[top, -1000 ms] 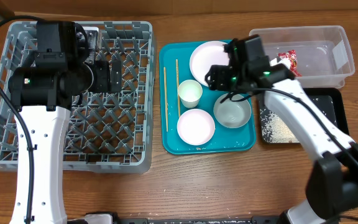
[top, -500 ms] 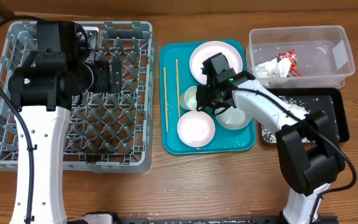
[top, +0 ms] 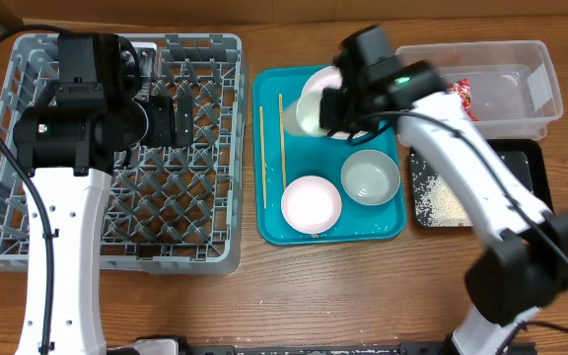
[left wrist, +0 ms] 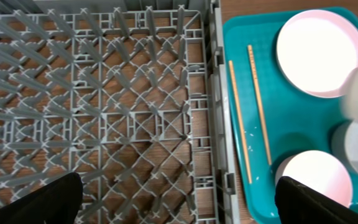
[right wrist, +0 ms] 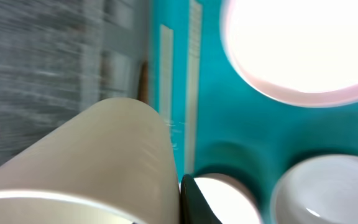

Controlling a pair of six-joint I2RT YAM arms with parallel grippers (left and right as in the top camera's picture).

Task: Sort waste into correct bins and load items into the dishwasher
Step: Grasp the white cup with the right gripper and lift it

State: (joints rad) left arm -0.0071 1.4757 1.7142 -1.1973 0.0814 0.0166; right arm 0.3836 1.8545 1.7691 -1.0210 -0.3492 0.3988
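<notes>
My right gripper [top: 325, 110] is shut on the small white cup [top: 305, 116], holding it in the air above the teal tray [top: 363, 229], over the near edge of the plate [top: 316, 89]. In the right wrist view the cup [right wrist: 86, 162] fills the lower left, with one dark finger [right wrist: 194, 202] pressed on its wall. Two white bowls [top: 311, 203] [top: 370, 177] and two chopsticks [top: 261, 156] lie on the teal tray. My left gripper [left wrist: 179, 199] hangs open over the grey dishwasher rack [top: 180, 187], holding nothing.
The clear tub [top: 506, 94] at the back right holds the red-and-white wrapper [top: 461, 97]. The black tray [top: 526, 168] in front of it carries rice grains [top: 437, 197]. The rack's lattice floor [left wrist: 123, 112] shows nothing on it.
My right gripper came down to the cup on the teal tray, shut on it, and lifted it up and toward the back. The left arm has not moved.
</notes>
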